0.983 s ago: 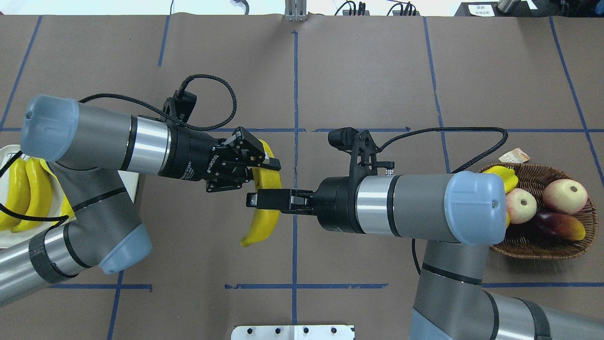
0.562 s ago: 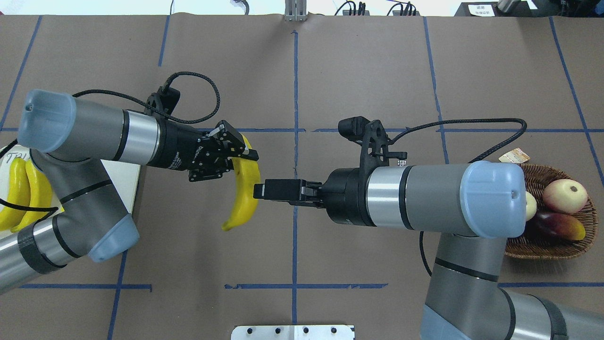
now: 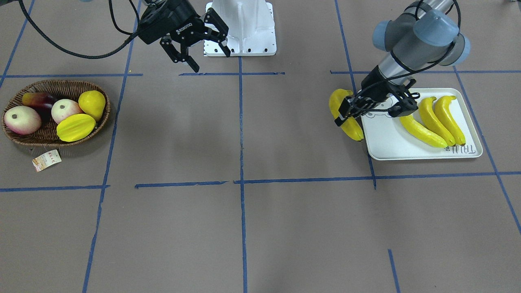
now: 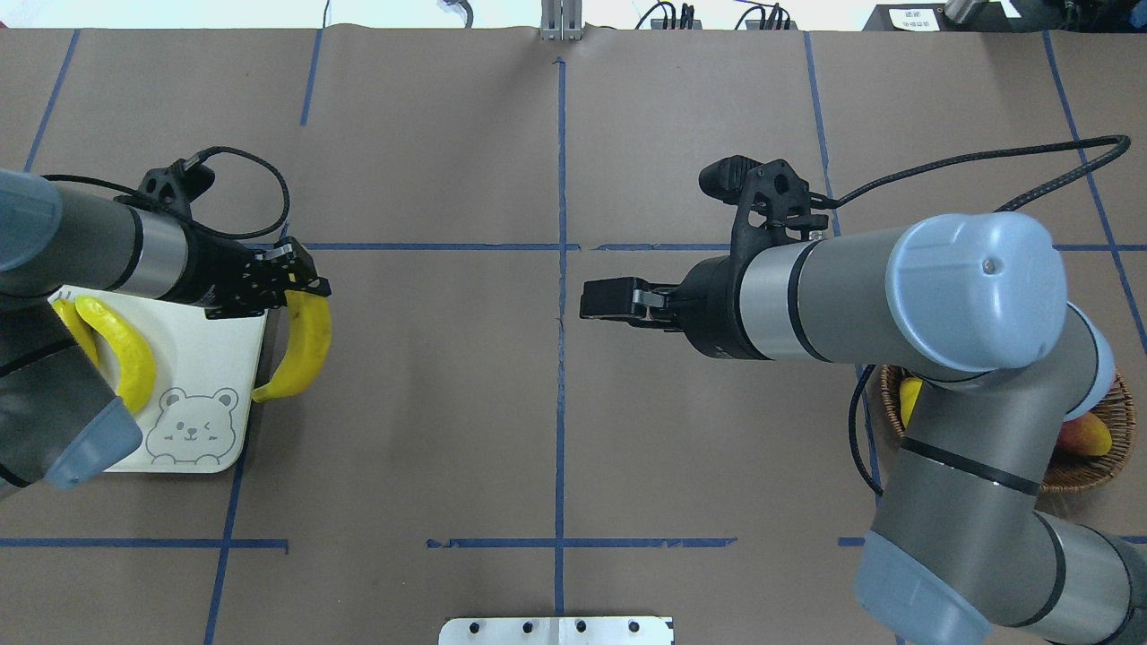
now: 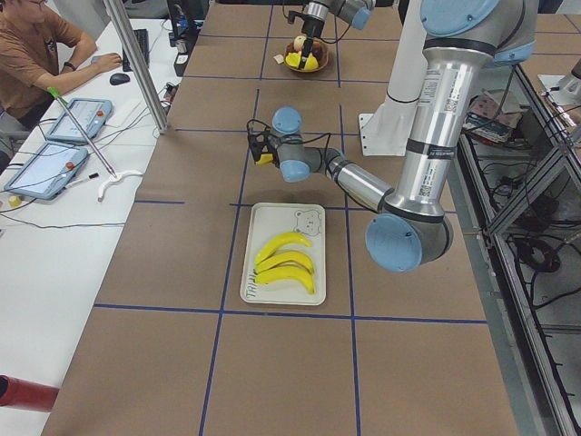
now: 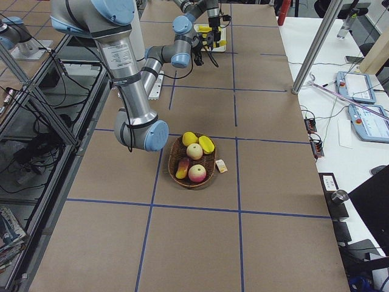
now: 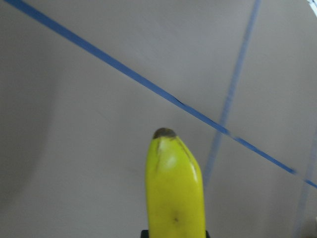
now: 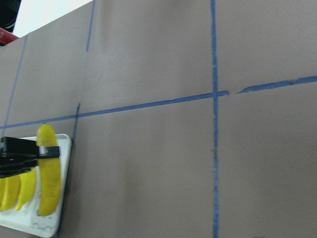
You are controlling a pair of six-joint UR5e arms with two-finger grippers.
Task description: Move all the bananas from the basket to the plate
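Now the left gripper (image 4: 298,288) is clamped around the middle of a banana (image 4: 303,351). That fruit curves down just outside the right rim of the plate (image 4: 219,345), with its near tip at the edge. Three more bananas (image 3: 432,120) lie side by side on the plate's left half. Over mid-table, the right gripper (image 3: 212,62) hangs with fingers spread wide and nothing between them. Far right, the basket (image 3: 24,140) holds a starfruit (image 3: 76,127) and other fruit.
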